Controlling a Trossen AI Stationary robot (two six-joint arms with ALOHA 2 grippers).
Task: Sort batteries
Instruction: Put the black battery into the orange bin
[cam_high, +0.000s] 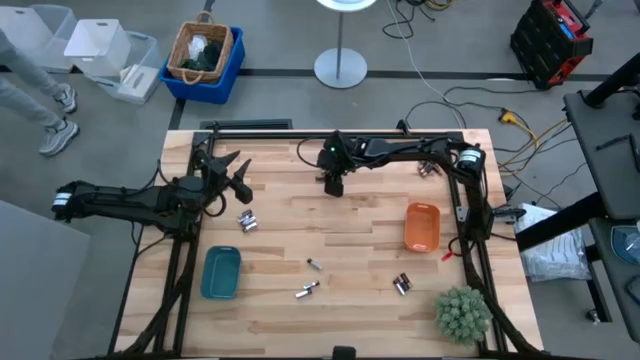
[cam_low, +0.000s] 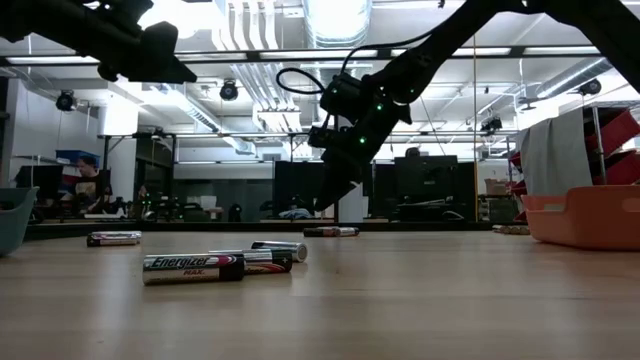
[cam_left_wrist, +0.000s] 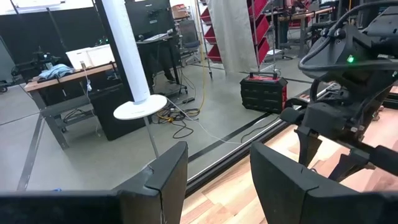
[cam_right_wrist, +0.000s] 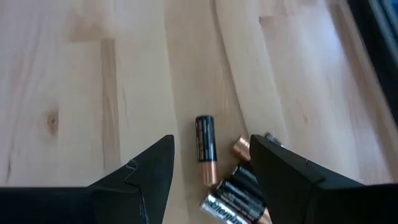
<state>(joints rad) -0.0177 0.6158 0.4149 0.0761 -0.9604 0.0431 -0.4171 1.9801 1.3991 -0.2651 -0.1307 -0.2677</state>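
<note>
Right gripper (cam_right_wrist: 211, 144), jaws spread, hangs over a black-and-copper cylindrical battery (cam_right_wrist: 205, 148) near the far edge of the wooden bench (cam_high: 350, 235); the touching-close cluster of like batteries (cam_right_wrist: 239, 190) could likely be snagged or scattered on closing; left gripper (cam_high: 232, 178), jaws spread, waits near the left edge.

Batteries (cam_low: 222, 263) lying in a small cluster on the wooden bench (cam_low: 420, 300), nearest one labelled Energizer Max; more clusters farther back. Orange tray (cam_low: 585, 218) at one bench edge, teal tray (cam_low: 14, 218) at the opposite. Right gripper (cam_low: 335, 190) hanging just above the far surface; left gripper (cam_low: 150, 60) raised well above.
</note>
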